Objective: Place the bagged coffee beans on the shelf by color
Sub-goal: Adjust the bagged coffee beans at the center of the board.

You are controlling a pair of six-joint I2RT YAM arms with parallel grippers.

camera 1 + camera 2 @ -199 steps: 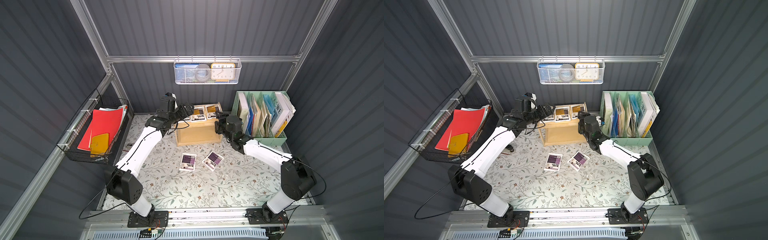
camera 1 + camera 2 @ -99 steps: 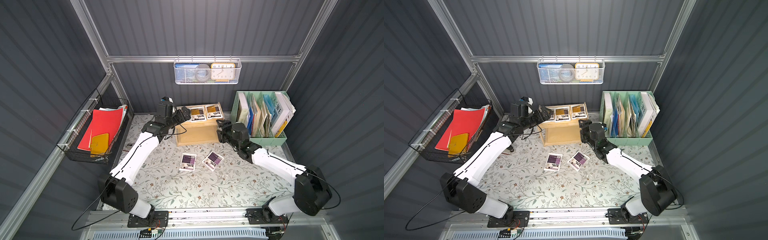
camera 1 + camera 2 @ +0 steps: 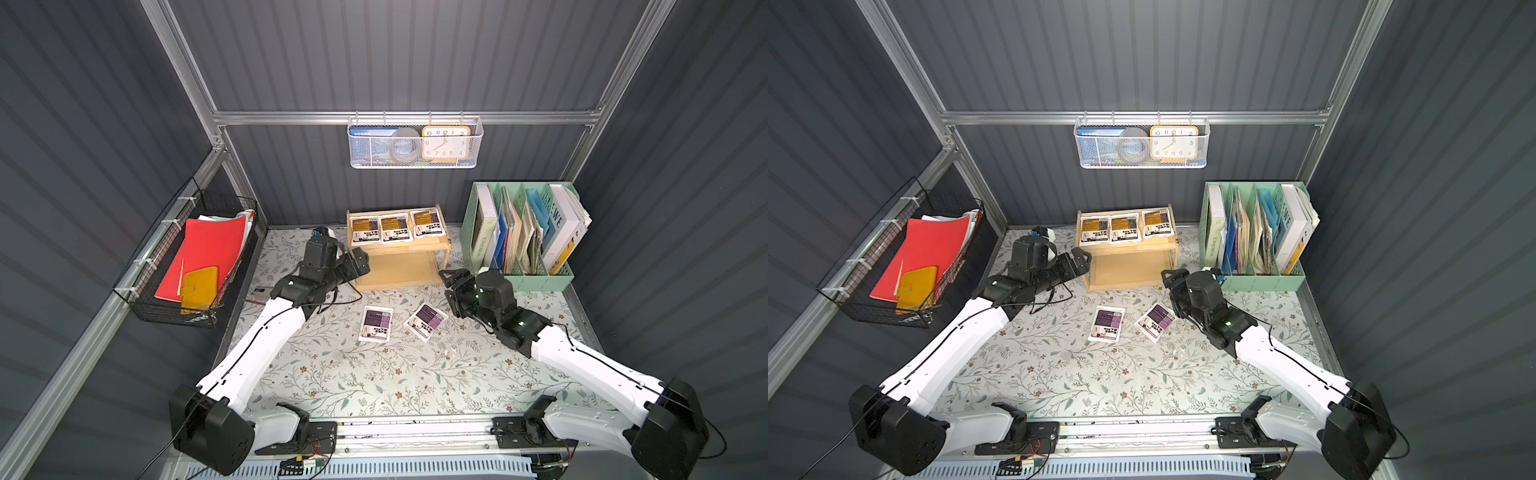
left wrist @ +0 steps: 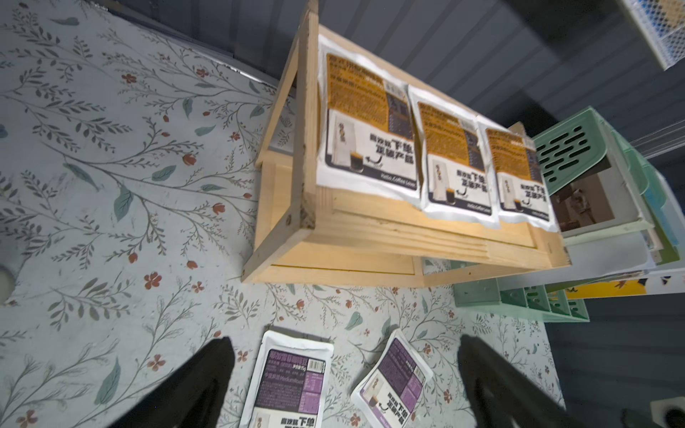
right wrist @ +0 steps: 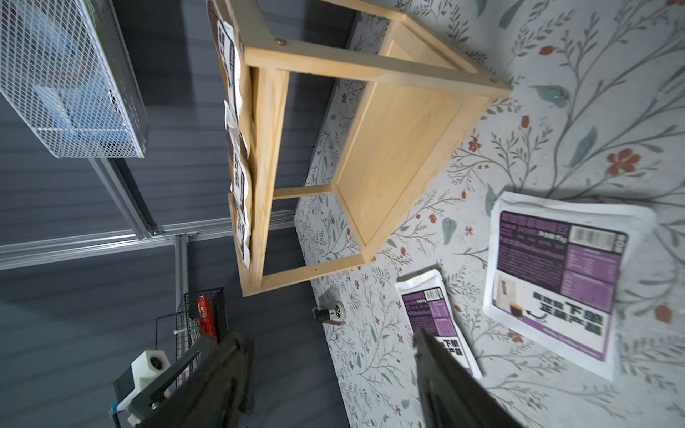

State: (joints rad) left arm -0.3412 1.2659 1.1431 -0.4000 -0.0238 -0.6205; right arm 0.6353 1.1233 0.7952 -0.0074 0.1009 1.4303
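The light-wood shelf [image 3: 415, 249] [image 3: 1129, 249] stands at the back of the floral mat. Three yellow-orange bagged coffee beans [image 3: 365, 230] [image 3: 395, 228] [image 3: 427, 223] lie side by side in its top tray, also seen in the left wrist view [image 4: 367, 126]. Its lower tier [image 5: 400, 140] is bare. Two purple pouches [image 3: 376, 324] [image 3: 426, 321] lie flat on the mat in front. My left gripper [image 3: 359, 262] [image 4: 343, 370] hovers open and empty by the shelf's left front corner. My right gripper [image 3: 451, 286] [image 5: 330, 355] is open and empty beside the right-hand purple pouch [image 5: 556, 274].
A mint-green file organizer [image 3: 523, 232] full of books stands right of the shelf. A black wire basket [image 3: 195, 262] with red folders hangs on the left wall, a white mesh basket [image 3: 415, 143] with a clock on the back wall. A small cylindrical object [image 5: 328, 313] lies at the mat's left edge.
Both grippers have drawn back from the shelf's top and dropped lower, toward the front. The left one has uncovered the leftmost yellow-orange pouch in the top tray.
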